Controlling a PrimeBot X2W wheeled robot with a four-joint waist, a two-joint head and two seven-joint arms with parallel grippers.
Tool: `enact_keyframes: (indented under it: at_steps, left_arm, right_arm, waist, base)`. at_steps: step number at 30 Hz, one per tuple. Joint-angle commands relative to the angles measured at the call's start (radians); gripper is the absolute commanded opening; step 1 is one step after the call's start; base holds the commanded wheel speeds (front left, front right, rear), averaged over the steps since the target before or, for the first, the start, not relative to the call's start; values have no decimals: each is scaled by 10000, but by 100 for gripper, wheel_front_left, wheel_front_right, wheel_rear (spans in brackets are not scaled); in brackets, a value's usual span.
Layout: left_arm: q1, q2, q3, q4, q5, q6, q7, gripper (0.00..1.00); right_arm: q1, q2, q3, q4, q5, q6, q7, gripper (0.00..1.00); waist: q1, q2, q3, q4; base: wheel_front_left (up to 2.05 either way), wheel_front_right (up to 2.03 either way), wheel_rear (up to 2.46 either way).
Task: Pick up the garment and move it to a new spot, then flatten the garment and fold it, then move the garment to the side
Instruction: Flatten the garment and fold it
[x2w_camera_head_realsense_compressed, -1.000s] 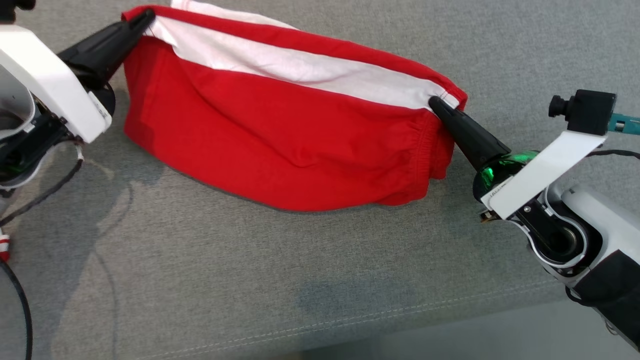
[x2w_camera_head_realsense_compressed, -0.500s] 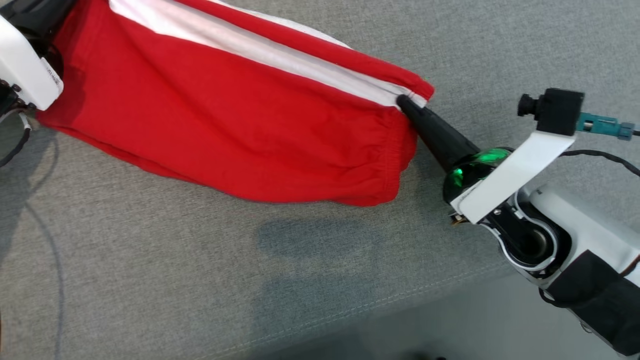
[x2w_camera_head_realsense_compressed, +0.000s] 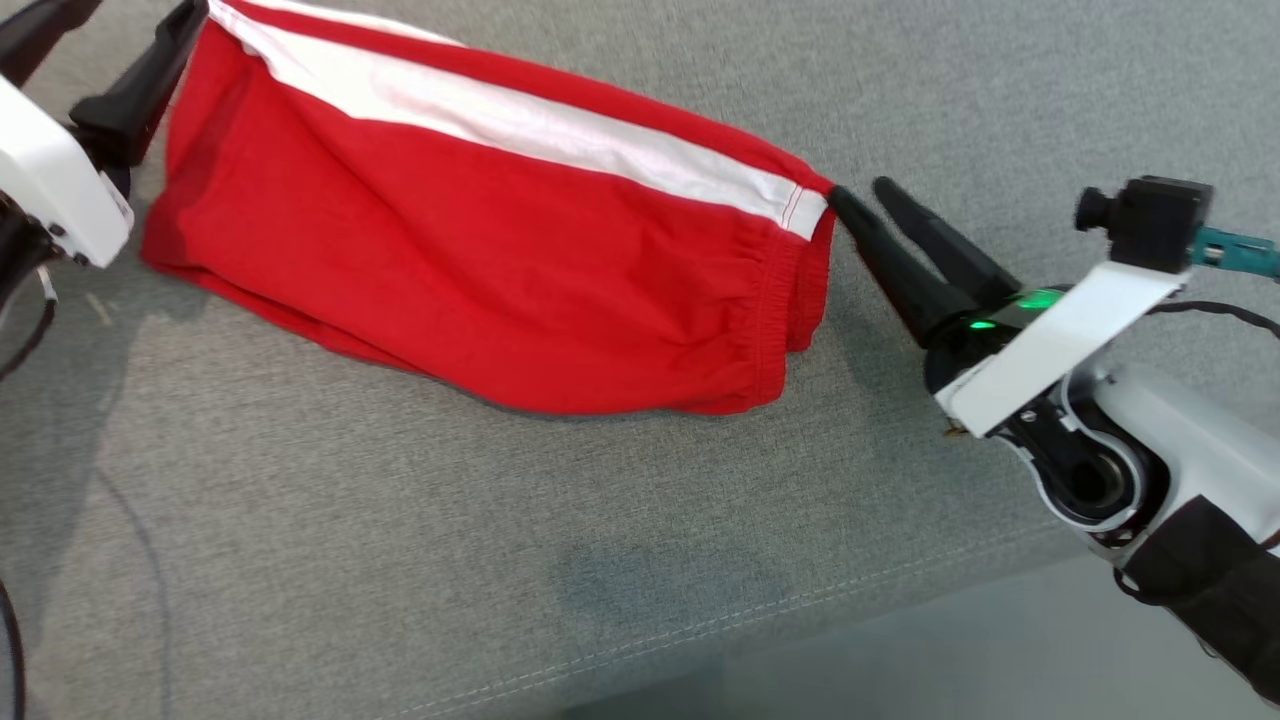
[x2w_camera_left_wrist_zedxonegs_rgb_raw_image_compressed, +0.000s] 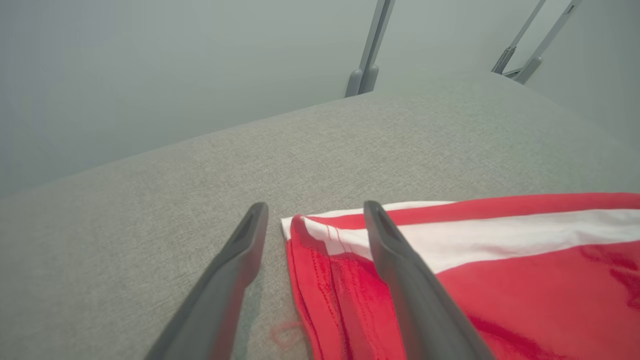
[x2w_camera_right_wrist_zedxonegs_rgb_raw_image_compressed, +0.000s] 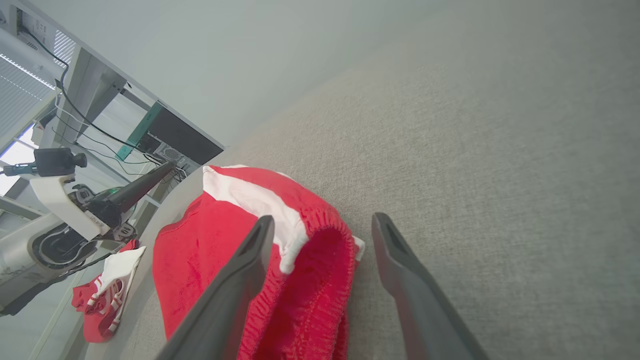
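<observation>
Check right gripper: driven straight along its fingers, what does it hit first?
The red shorts: the open right gripper points at their elastic waistband end, which in the right wrist view lies partly between its jaws. Contact would likely come almost at once, though height above the cloth is unclear.

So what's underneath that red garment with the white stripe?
The red cloth garment with the white stripe lies on a grey woven fabric surface, which shows along its edges. Anything directly beneath is covered by the cloth.
</observation>
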Motion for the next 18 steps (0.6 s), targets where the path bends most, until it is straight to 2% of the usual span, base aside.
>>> enact_keyframes:
  at_steps: [1,5,9,13,18]
  left_arm:
    - [125,257,338,62,119,-40,-306,100]
    - [646,3,232,452,262,-40,-1087,100]
    - [1210,-421,628,862,230,-40,-1476,100]
    - [1920,-871,1349,1064,1022,-29,-1526,100]
    - [3137,-1604,2795,1058,2010,-30,-1530,100]
  right_arm:
    - [601,-197,-206,-35,-150,44,-133,100]
    - [1175,-133,-997,275,-669,44,-139,100]
    - [1748,86,-1704,581,-1464,44,-141,100]
    - [2298,465,-2905,897,-2745,44,-141,100]
    - [3141,1259,-4557,954,-4467,44,-142,100]
  waist:
    - [0,0,-380,215]
    - [0,0,-870,440]
    - [0,0,-1317,640]
    - [0,0,-1691,822]
    - [0,0,-2068,1002]
  base:
    - [0,0,0]
    - [0,0,0]
    - [0,0,0]
    - [0,0,0]
    - [0,0,0]
